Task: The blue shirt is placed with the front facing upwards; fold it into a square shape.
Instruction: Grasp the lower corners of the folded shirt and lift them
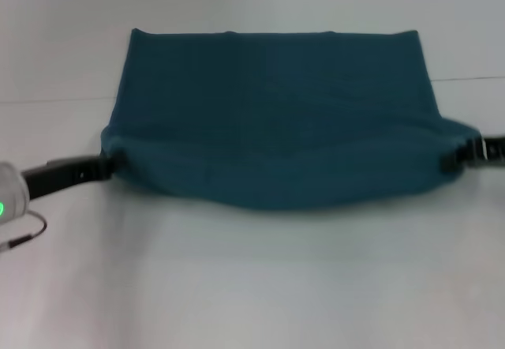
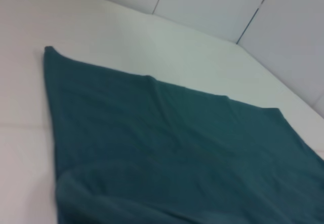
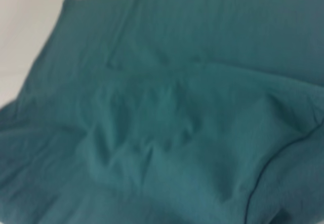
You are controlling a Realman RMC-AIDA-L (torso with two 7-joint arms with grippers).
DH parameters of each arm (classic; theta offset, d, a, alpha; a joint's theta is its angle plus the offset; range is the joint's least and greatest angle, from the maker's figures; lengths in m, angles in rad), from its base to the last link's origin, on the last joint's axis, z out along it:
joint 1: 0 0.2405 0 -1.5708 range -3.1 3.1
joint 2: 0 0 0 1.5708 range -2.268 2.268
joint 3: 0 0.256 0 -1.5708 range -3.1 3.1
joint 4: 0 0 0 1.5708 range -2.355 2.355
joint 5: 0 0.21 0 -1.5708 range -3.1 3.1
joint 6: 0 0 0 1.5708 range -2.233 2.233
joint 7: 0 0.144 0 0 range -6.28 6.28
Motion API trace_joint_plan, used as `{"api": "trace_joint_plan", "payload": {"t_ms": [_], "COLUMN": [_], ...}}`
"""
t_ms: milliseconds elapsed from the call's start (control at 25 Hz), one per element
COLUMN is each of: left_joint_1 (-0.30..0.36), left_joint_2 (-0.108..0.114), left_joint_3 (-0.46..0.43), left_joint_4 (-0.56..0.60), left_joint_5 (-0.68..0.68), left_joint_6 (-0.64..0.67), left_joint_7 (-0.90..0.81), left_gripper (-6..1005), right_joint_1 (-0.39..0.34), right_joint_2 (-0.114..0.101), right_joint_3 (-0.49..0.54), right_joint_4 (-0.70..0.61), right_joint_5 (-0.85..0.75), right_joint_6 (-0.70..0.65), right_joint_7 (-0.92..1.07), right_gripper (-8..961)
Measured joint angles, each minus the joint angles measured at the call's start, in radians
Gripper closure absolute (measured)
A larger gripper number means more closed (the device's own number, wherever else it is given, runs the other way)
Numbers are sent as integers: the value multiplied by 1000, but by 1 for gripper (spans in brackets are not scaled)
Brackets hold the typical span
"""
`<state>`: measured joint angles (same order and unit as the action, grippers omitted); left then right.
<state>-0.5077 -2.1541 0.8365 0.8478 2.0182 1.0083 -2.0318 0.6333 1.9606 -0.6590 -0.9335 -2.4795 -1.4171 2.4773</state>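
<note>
One blue shirt [image 1: 276, 120] is lying on the white table [image 1: 252, 286], plain teal side up, its near folded edge bulging toward the robot. Two grippers are engaging it: the left gripper [image 1: 109, 166] is meeting the shirt's near-left corner, the right gripper [image 1: 458, 155] its near-right corner. Jaw state of either: closed on the shirt, cloth is covering the fingertips.

Matt, soft knit cloth blue shirt [image 1: 272, 120], smooth matt white table [image 1: 252, 278], perhaps laminate, seamed
</note>
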Motion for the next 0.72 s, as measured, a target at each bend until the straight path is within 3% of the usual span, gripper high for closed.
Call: {"api": "trace_joint_plan", "payload": {"t_ms": [280, 720], "left_joint_1": [80, 180], "left_joint_2": [-7, -9], "left_joint_3": [-1, -32], "left_joint_4": [13, 38], "left_joint_5": [-20, -74], "left_joint_6": [88, 293], "left_joint_7": [39, 95], "left_gripper": [981, 980], "right_joint_1": [-70, -84], "right_joint_2": [2, 4], "right_joint_3": [15, 33], "right_joint_4": [9, 17], "right_joint_5": [6, 4], "right_joint_6": [1, -12], "right_joint_7": [-19, -38], "right_gripper": [883, 882]}}
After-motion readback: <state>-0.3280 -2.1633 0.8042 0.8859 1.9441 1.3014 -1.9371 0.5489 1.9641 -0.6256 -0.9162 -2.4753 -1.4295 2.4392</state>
